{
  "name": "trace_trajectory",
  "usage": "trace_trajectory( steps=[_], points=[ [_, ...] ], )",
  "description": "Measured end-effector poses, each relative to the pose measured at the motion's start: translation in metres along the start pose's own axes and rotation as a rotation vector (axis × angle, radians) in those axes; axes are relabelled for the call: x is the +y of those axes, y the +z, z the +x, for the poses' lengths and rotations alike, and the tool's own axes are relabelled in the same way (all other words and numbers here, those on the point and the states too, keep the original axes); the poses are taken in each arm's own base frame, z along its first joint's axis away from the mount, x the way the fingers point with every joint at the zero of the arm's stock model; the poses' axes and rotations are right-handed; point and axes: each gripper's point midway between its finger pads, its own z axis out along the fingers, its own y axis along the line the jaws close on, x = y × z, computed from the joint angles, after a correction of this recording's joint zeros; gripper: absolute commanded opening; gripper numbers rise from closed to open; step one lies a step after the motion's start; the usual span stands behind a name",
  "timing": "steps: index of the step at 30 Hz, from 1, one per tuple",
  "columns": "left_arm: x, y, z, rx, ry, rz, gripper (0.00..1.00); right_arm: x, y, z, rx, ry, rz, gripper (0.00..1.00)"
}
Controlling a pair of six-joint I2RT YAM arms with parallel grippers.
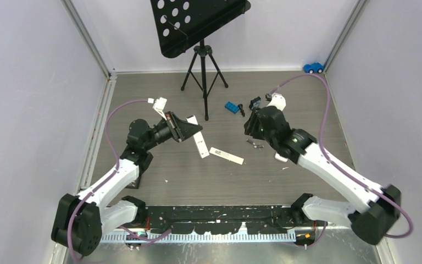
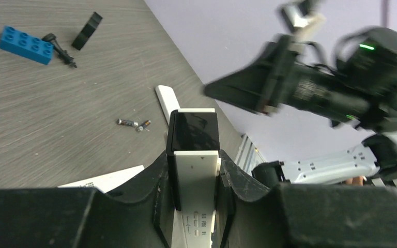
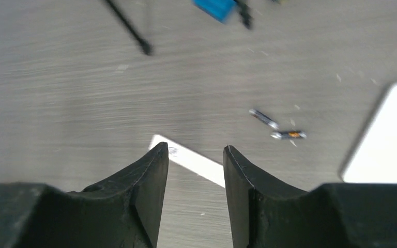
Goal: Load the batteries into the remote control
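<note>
TWO ARMS, ONE REMOTE: At the grey table (image 1: 225,187), the left gripper (image 2: 194,160) is clamped on the white remote (image 2: 194,178). Its fingers press both long edges, so the body appears raised and turned toward the other arm, a hold that looks meant to steady it while cells are fed in. The remote's far end is a glossy black stretch. From where I stand it is impossible to say whether that is the open battery bay, and no cell shows in it. The right gripper (image 3: 194,150) hangs over the table with its fingers apart and nothing between them, pointed down at a flat white strip (image 1: 226,155) that may be the cover. The batteries (image 3: 288,135), two thin cells, lie loose on the table close together. They sit just to one side of that gripper and well apart from the remote, so none seems to be loaded yet. The parted fingers suggest a pickup comes next, and cells this slim and round could roll away from a careless pinch. A blue brick (image 2: 25,44) and a small black block (image 2: 87,31) sit farther back, out of play.
</note>
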Motion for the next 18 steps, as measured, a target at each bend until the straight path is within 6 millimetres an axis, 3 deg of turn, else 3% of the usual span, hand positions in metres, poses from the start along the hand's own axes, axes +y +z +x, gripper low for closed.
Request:
trace_trajectory(
  steps=[5,7,11,18],
  points=[
    [-0.005,0.001,0.01,0.035,0.021,0.067,0.0,-0.067,0.057,0.052,0.192,0.043,0.267,0.45],
    [-0.006,0.001,0.012,0.043,0.028,0.085,0.0,-0.083,0.072,0.07,0.253,0.022,0.33,0.46],
    [-0.005,0.002,0.02,0.07,0.032,0.114,0.0,-0.097,0.092,0.094,0.33,-0.077,0.362,0.48],
    [-0.009,0.0,0.035,0.137,0.046,0.193,0.0,-0.111,0.116,0.114,0.424,-0.299,0.329,0.46]
  ],
)
